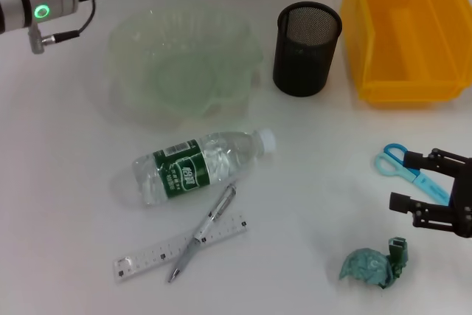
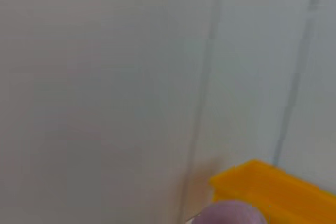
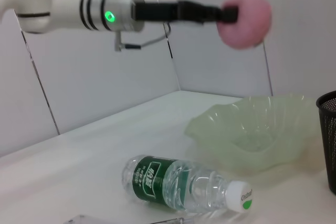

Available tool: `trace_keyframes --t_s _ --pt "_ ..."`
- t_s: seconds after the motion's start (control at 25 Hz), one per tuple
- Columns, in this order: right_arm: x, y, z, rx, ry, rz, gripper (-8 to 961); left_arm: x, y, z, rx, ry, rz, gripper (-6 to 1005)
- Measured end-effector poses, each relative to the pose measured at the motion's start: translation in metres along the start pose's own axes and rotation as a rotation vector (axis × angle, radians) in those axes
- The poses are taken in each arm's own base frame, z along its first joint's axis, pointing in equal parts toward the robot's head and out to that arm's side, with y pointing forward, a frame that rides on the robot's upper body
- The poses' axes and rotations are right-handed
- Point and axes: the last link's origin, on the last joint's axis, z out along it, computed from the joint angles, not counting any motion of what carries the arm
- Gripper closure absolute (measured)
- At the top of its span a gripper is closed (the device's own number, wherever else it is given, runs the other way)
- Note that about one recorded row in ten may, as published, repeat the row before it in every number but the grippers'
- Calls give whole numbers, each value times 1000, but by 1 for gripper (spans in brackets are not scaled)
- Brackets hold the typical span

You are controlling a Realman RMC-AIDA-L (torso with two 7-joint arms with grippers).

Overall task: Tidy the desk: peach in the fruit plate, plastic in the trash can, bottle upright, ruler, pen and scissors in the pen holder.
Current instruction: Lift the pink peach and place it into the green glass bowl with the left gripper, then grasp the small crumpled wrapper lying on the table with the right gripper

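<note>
The peach (image 3: 244, 20) was held clamped in the left gripper (image 3: 229, 14), high above the fruit plate (image 3: 252, 139); the right gripper (image 1: 431, 191) was parked open near the scissors (image 1: 408, 168).

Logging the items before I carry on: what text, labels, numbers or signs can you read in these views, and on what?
Bottle green label: white characters, too blurred to read.
Bottle cap: small green printing, too small to read.
Ruler: black scale marks; no numbers legible.
Left arm: a lit green ring light, a sign rather than text.
Peach, plate, pen holder, trash can, pen, scissors, plastic wad: no text visible.
</note>
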Motion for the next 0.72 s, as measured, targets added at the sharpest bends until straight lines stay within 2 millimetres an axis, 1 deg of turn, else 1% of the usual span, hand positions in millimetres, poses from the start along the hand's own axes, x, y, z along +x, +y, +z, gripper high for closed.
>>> trace_keyframes --t_s 0.04,0.12,0.2,0.28,0.44,0.6,0.64,0.72 --pt "0 0 1 0 -2 0 216 0 0 0 0 0 0 954" --pt "0 0 1 1 -3 0 217 -13 -8 -1 24 -22 -50 940" --pt "0 0 1 2 -6 0 219 -18 -10 -3 34 -25 -59 912" --pt "-1 0 2 1 -7 -2 220 -23 -11 -8 49 -20 -70 847" --pt "-6 -3 6 -6 -10 -14 222 -26 -12 -13 54 -17 -79 716" --pt "-7 -4 8 -11 -12 -18 224 -30 -13 -25 50 -3 -94 576" --pt "-8 -4 9 -12 -14 -15 225 -30 -13 -25 50 -3 -94 541" --pt "-9 -5 10 -11 -17 -12 226 -33 -6 -35 -3 32 -89 458"
